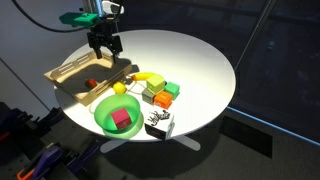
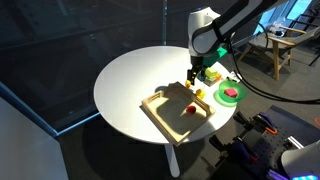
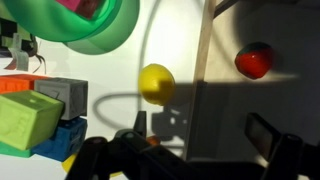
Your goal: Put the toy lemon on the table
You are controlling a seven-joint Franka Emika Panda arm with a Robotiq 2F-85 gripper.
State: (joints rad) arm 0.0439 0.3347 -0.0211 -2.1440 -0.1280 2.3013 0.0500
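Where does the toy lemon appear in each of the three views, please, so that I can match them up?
Exterior view: toy lemon lies left of centre, just above the green bowl.
Exterior view: toy lemon lies right of centre, left of the green bowl.
Wrist view: toy lemon sits near the centre, below and right of the green bowl.
Shared landmark: the green bowl.

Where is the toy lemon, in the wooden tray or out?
Out: the toy lemon sits on the white table, beside the wooden tray.
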